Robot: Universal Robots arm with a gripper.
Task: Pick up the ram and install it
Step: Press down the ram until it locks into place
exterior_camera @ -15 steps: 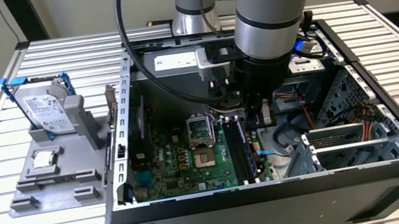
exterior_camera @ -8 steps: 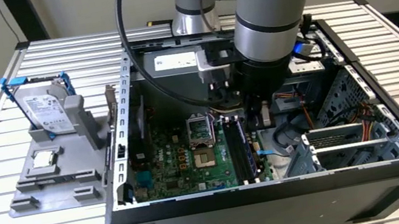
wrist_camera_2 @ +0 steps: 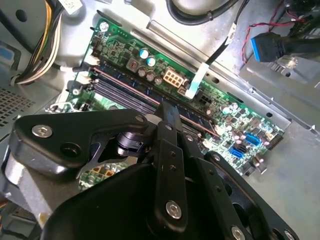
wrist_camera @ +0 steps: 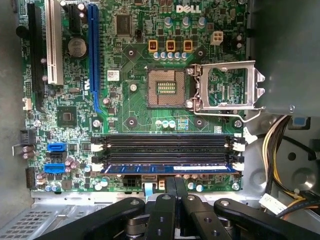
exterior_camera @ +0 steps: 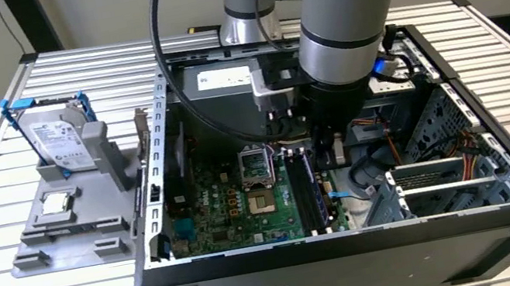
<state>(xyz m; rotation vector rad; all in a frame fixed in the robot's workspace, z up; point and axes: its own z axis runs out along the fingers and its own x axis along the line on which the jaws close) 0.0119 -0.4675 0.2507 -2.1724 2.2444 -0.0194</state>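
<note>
Inside the open computer case (exterior_camera: 356, 239), the gripper (wrist_camera: 175, 187) hangs with fingers pressed together above the ram (wrist_camera: 170, 169), which lies seated in the motherboard's (wrist_camera: 135, 107) memory slot nearest the gripper, apparently pressing it home.

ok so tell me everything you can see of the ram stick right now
The ram is a long, thin blue board lying along the memory slot nearest the gripper, beside three empty dark slots. In the first wrist view its top edge runs the slot's full length between the white end clips, level with the motherboard. The gripper's fingertips sit right over its middle; whether they touch it cannot be told. In the exterior view it shows as a dark blue strip below the arm, inside the open computer case.
</note>
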